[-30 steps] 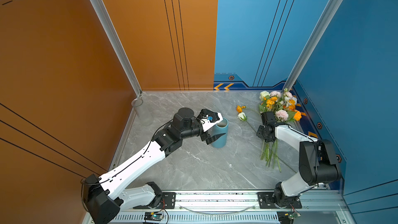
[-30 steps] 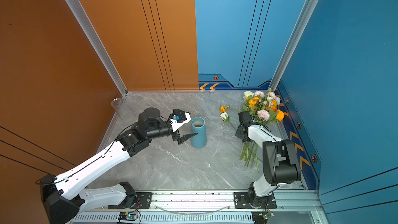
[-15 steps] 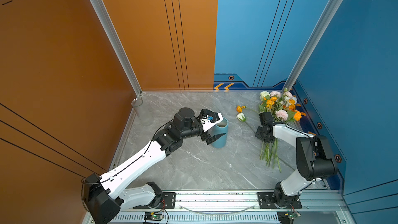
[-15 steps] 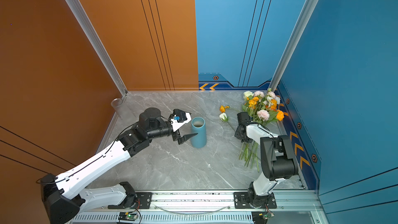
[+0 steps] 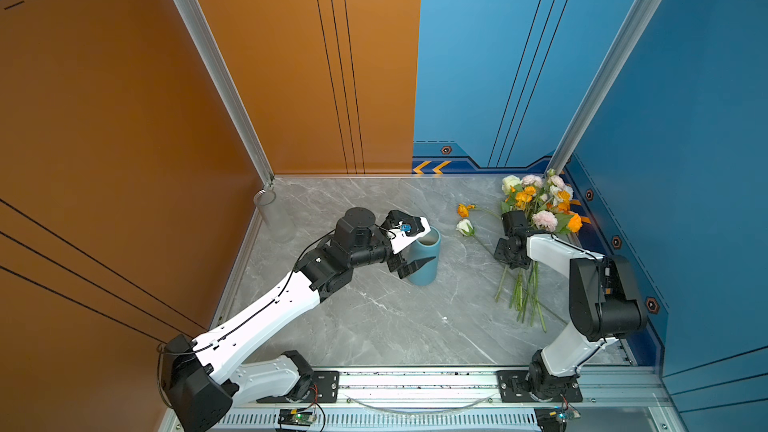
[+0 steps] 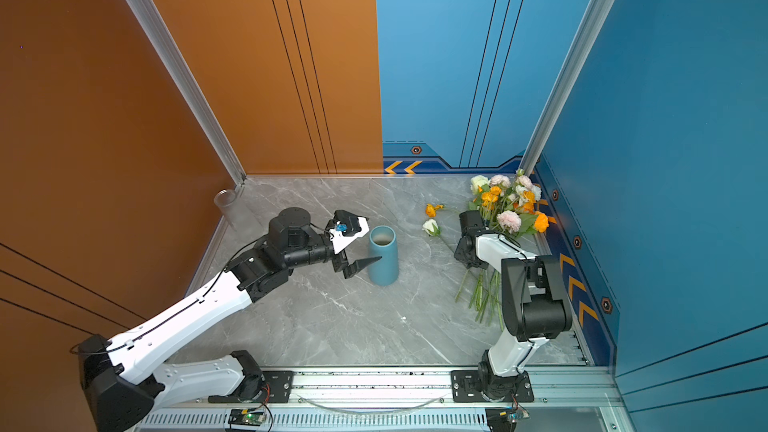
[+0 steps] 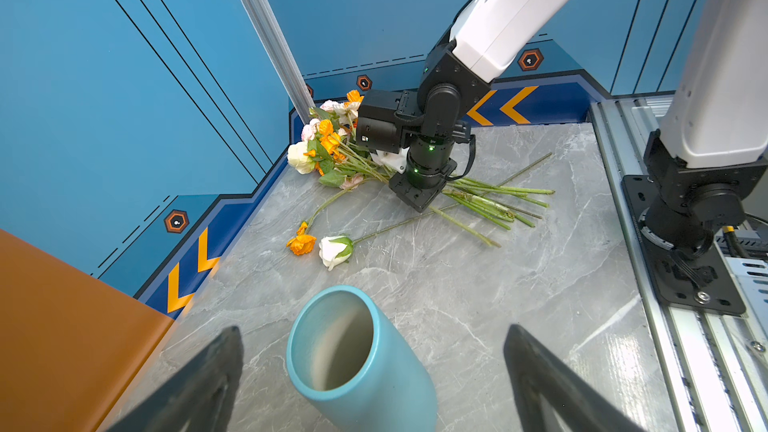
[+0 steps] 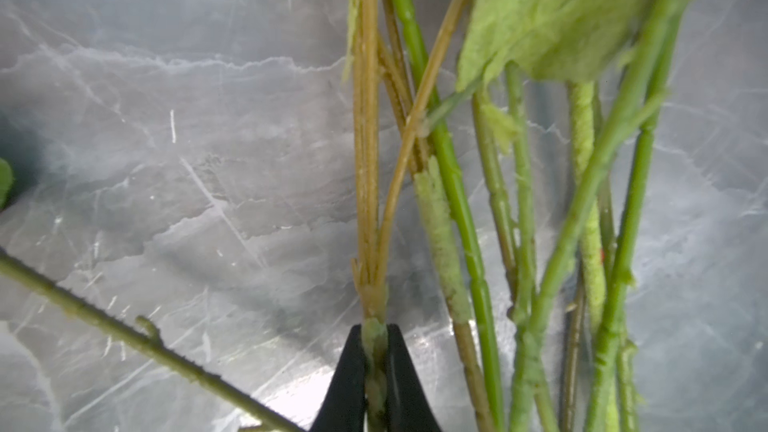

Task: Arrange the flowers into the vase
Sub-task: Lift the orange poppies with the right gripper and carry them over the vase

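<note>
Right end effector [image 8: 376,336] newly tight on one flower stem [image 8: 368,222]; left end effector [image 7: 372,329] wide open, above and short of vase [image 7: 395,380].

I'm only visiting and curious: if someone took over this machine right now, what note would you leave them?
Left pincer: open, jaws in the air, above and short of the upright blue vase, not gripping it.
Right pincer: shut on one stem of the flowers, which lie bunched on the table at the far right.
An orange flower and a white flower lie apart, nearer the vase.
Done: no flower in the vase.
Left: every flower has to go in.
</note>
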Robot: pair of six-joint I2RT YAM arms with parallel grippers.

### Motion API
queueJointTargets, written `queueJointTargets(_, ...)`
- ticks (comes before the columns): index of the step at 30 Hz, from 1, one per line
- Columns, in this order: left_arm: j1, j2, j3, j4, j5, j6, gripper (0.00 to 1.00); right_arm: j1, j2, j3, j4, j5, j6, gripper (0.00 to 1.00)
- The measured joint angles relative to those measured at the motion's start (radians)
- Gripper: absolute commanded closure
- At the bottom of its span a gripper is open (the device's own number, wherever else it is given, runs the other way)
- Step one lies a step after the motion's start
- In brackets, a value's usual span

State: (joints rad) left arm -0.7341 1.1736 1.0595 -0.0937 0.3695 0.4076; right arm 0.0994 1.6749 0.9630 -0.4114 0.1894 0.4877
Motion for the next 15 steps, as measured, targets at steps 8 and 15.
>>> queueJointTargets(8, 0.000, 0.000, 0.000, 0.000, 0.000, 0.000, 0.02, 0.031, -0.064, 0.016, -0.008, 0.042, -0.017, 1.00)
queueJointTargets(15, 0.000, 0.000, 0.000, 0.000, 0.000, 0.000, 0.02, 0.068, -0.116, 0.016, -0.010, 0.059, -0.047, 1.00)
